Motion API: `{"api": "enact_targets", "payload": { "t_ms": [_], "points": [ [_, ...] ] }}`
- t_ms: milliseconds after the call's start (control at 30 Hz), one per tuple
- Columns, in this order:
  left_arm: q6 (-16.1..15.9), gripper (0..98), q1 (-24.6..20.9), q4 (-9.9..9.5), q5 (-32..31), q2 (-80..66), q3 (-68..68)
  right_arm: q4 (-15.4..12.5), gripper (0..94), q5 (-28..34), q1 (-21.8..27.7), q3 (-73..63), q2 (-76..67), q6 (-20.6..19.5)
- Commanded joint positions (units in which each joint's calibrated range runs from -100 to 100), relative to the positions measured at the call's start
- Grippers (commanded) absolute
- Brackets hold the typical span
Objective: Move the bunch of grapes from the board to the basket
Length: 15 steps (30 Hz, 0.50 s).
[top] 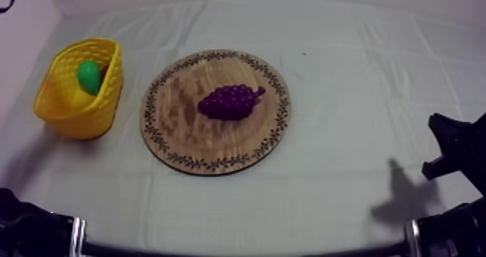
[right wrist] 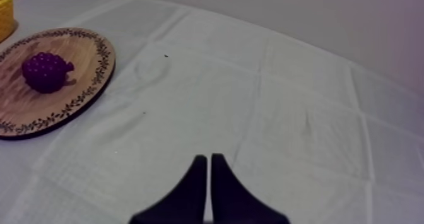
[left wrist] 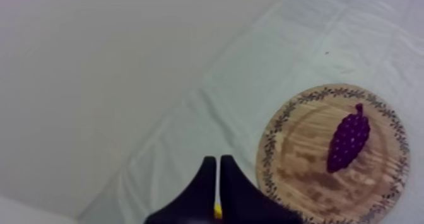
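Note:
The purple bunch of grapes (top: pixel 230 101) lies near the middle of the round wooden board (top: pixel 181 126), stem toward the right. The yellow basket (top: pixel 72 108) stands left of the board, apart from it, tilted. My left gripper (left wrist: pixel 218 158) is shut on nothing, its fingers together as a narrow wedge, short of the board (left wrist: pixel 296 166) and the grapes (left wrist: pixel 348 141). My right gripper (right wrist: pixel 209 157) is also shut and empty, hovering over bare cloth far from the board (right wrist: pixel 85 56) and the grapes (right wrist: pixel 45 71). My right arm (top: pixel 452 148) sits at the table's right edge.
A green pear (top: pixel 89 77) lies inside the basket. A corner of the basket (right wrist: pixel 5 12) shows beyond the board in the right wrist view. Open cloth stretches between the board and my right arm. My left arm (top: pixel 29 227) is raised well above the table.

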Motion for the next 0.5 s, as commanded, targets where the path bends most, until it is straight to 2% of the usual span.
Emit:
{"api": "enact_targets", "payload": {
  "t_ms": [0,200,467],
  "points": [
    [1.09,0.0,4.09,-1.96,0.53,3.99,-2.62,0.01,0.4,0.04,0.02,-0.03,-0.01,0.0],
    [2.53,0.0,10.1,-5.19,3.34,11.97,-6.31,0.01,0.4,0.04,0.02,-0.03,-0.01,0.0],
    [4.73,0.1,15.35,-6.56,6.19,24.31,-10.64,0.01,0.4,0.04,0.02,-0.03,-0.01,0.0]
  ]
}}
